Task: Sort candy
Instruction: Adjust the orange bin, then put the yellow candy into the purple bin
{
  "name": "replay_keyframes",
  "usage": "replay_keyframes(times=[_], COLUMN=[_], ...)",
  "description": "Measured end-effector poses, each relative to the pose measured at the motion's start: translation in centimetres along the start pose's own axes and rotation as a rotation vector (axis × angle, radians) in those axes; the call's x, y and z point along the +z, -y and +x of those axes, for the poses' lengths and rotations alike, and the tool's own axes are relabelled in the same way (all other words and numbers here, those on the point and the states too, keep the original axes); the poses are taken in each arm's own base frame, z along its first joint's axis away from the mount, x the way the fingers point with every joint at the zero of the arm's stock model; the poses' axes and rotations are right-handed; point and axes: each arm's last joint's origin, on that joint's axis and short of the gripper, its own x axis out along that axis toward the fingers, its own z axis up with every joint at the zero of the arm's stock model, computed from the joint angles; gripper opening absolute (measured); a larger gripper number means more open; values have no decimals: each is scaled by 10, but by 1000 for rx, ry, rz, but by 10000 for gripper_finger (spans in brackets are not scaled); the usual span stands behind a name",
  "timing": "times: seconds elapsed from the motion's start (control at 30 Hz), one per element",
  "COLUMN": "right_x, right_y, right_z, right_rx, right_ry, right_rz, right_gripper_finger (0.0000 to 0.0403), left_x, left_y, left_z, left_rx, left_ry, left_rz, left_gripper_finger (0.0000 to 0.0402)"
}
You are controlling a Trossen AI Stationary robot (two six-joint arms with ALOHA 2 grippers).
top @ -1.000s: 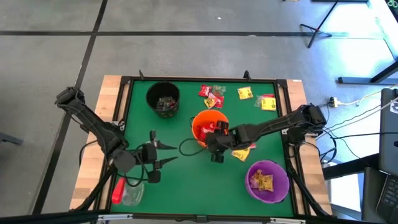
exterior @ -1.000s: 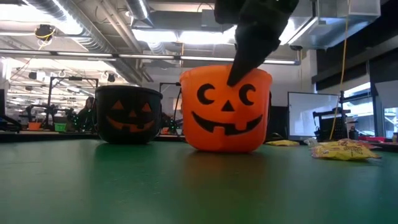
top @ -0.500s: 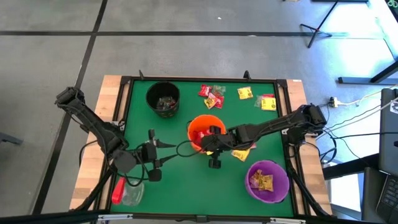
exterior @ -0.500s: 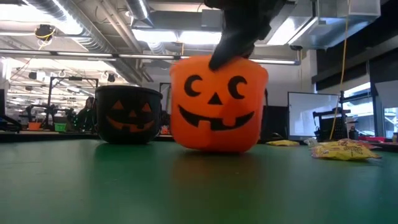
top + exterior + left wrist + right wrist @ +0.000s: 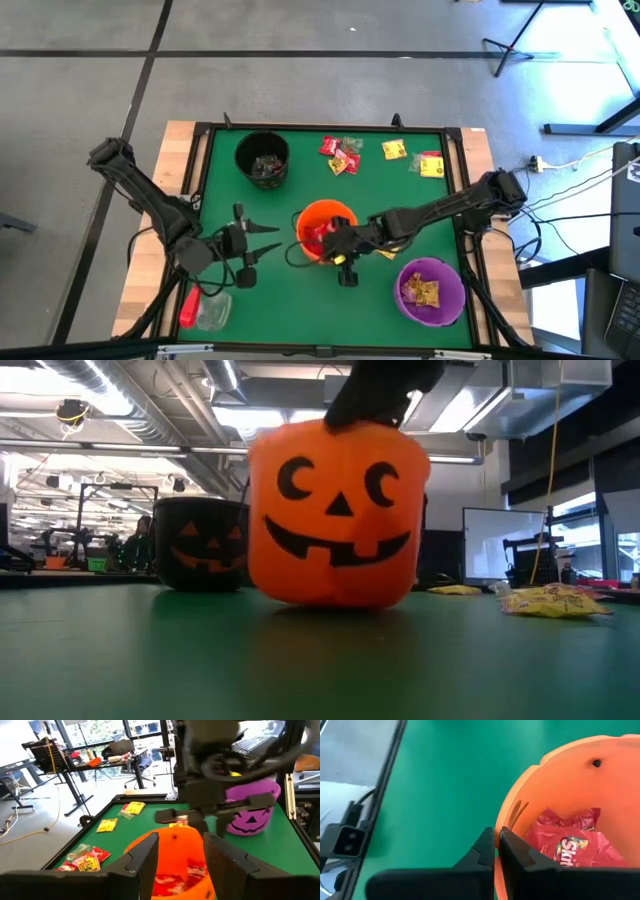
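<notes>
An orange pumpkin-face bucket (image 5: pixel 325 228) stands near the middle of the green table, with red candy packets (image 5: pixel 570 845) inside. My right gripper (image 5: pixel 496 839) reaches in from the table's right and is shut on its rim. My left gripper (image 5: pixel 182 865) hovers open just left of the bucket, its fingers level and pointing at the bucket. Loose red candy (image 5: pixel 340 155) and yellow candy (image 5: pixel 394 150) lie flat near the far edge. Another yellow packet (image 5: pixel 388 248) lies under my right arm. My right gripper pinches the orange bucket's rim (image 5: pixel 506 809) on its near right side, with one finger (image 5: pixel 520 857) inside the bucket and the other finger (image 5: pixel 480 852) outside. The fingers slant down from the table's right. The bucket (image 5: pixel 335 515) sits slightly tilted, its base on the table.
A black bucket (image 5: pixel 262 158) stands at the far left and holds dark packets. A purple bucket (image 5: pixel 430 290) at the near right holds yellow packets. A clear jar with a red cap (image 5: pixel 200 305) lies at the near left. Bare green mat (image 5: pixel 290 300) stretches along the near edge.
My right gripper has moved toward the table's near edge and a little left, drawing the orange bucket along. The bucket has slid over the mat toward the near edge, closer to my left gripper, and now leans a little.
</notes>
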Motion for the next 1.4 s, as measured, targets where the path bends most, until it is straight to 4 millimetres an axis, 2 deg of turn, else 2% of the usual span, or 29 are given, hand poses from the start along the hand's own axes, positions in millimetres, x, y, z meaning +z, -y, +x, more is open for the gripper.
replay_keyframes(times=[0.3, 0.43, 0.6, 0.7, 0.8, 0.93, 1.03, 1.13, 1.23, 1.4], right_x=[-1, 7, 17, 23, 26, 16, 5, -4, -17, -50], right_y=[-10, -20, -36, -46, -66, -97, -110, -106, -92, -45], right_z=[0, -3, -14, -27, -47, -77, -103, -129, -145, -151], right_rx=[-14, 104, 143, 146, 137, 9, -77, -133, -149, -183], right_ry=[19, 80, 94, 32, -44, -122, -121, -73, -22, 55], right_rz=[-22, -27, -79, -94, -115, -209, -266, -239, -202, -109], right_gripper_finger=[70, 110, 150, 162, 164, 157, 149, 142, 138, 138], left_x=[5, 4, 4, 4, 4, 3, 1, 1, 1, -6], left_y=[-5, -5, -5, -5, -5, -5, -6, -8, -12, -28], left_z=[-4, -4, -4, -4, -4, -4, -3, 1, 7, 23], left_rx=[3, 3, 2, -4, -18, -22, -18, -8, -23, 21], left_ry=[14, 11, 10, 9, 6, 0, -13, -18, -34, -114], left_rz=[-21, -16, -16, -20, -40, -32, -24, -69, -72, -15], left_gripper_finger=[149, 149, 149, 149, 149, 149, 149, 149, 149, 149])
